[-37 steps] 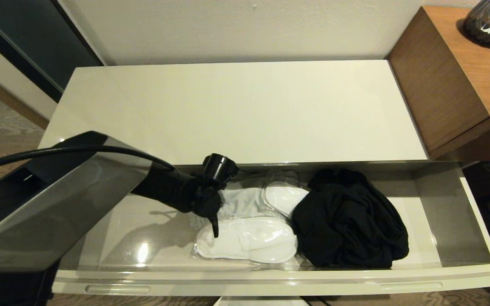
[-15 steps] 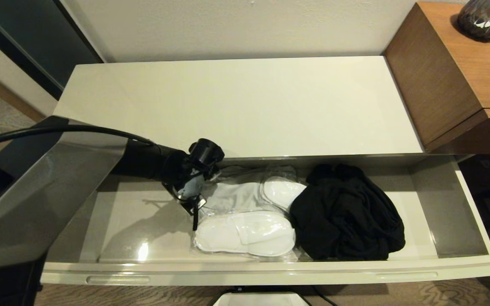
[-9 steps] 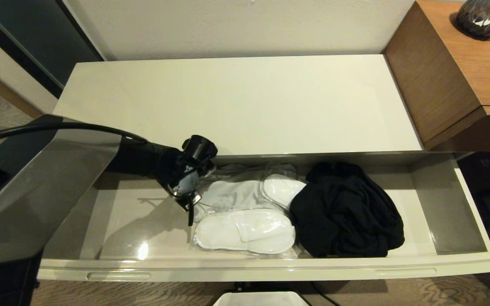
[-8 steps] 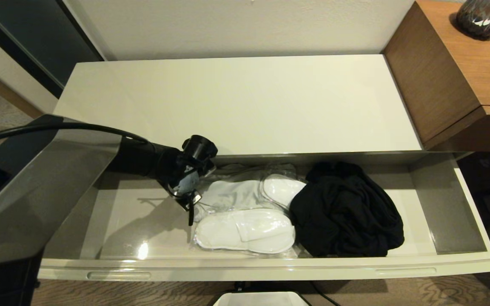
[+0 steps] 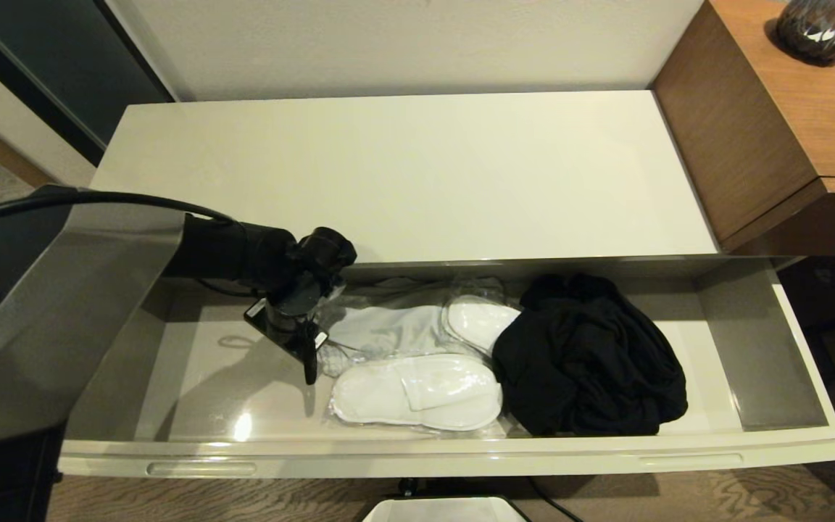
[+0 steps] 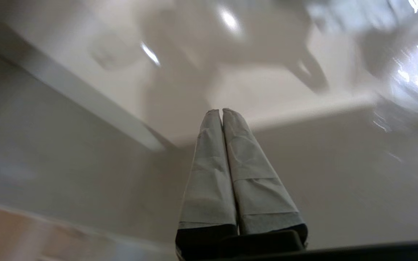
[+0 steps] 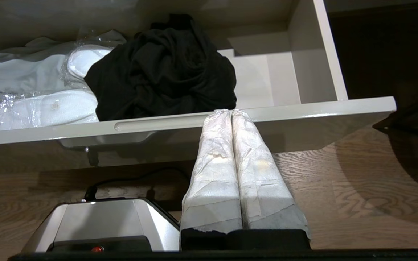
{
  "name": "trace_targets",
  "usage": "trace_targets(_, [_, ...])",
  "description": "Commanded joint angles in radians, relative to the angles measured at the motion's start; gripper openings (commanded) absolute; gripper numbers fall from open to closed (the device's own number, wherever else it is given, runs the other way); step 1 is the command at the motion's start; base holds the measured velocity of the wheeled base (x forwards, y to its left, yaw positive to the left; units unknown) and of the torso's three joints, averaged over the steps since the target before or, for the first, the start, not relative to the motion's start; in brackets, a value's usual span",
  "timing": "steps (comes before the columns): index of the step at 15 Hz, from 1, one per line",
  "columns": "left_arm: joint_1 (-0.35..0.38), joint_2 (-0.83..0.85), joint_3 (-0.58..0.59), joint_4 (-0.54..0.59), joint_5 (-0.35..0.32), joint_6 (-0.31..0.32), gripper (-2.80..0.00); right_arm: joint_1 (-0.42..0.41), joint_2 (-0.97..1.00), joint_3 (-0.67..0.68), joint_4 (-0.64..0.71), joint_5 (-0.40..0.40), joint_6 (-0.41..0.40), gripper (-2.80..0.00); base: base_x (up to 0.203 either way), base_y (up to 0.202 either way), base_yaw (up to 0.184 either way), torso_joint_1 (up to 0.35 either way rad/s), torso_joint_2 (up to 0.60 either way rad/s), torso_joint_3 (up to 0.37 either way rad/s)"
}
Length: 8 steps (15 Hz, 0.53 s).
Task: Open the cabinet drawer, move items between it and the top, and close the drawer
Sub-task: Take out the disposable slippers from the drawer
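Observation:
The cabinet drawer stands pulled out below the bare cream top. In it lie a black garment, a light grey garment and two plastic-wrapped pairs of white slippers, one in front and one behind. My left gripper points down into the drawer just left of the front slippers, shut on nothing. In the left wrist view its taped fingers press together over the drawer floor. My right gripper is shut and parked low before the drawer front.
A taller brown wooden unit with a dark vase stands to the right. The drawer's left part has bare floor. My base sits on the wood floor under the drawer front.
My left gripper has drawn left, off the edge of the front slipper package, and its wrist has turned. The items have not moved; the view shifted slightly.

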Motion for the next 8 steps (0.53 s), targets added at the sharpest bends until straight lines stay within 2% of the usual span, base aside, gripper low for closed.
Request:
trace_targets(1, [0.008, -0.400, -0.184, 0.332, -0.097, -0.291, -2.80, 0.000, 0.002, 0.000, -0.001, 0.000, -0.001, -2.80, 0.000, 0.000, 0.000, 0.000, 0.00, 0.000])
trace_targets(2, [0.016, -0.387, -0.168, 0.401, -0.177, -0.370, -2.80, 0.000, 0.002, 0.000, -0.001, 0.000, -0.001, -2.80, 0.000, 0.000, 0.000, 0.000, 0.00, 0.000])
trace_targets(4, [0.035, -0.392, -0.109, 0.419, -0.257, -0.440, -2.80, 0.000, 0.002, 0.000, -0.001, 0.000, 0.001, -2.80, 0.000, 0.000, 0.000, 0.000, 0.00, 0.000])
trace_targets(8, [0.057, -0.388, -0.128, 0.375, -0.255, -0.437, -2.80, 0.000, 0.002, 0.000, -0.001, 0.000, -0.001, -2.80, 0.000, 0.000, 0.000, -0.001, -0.01, 0.007])
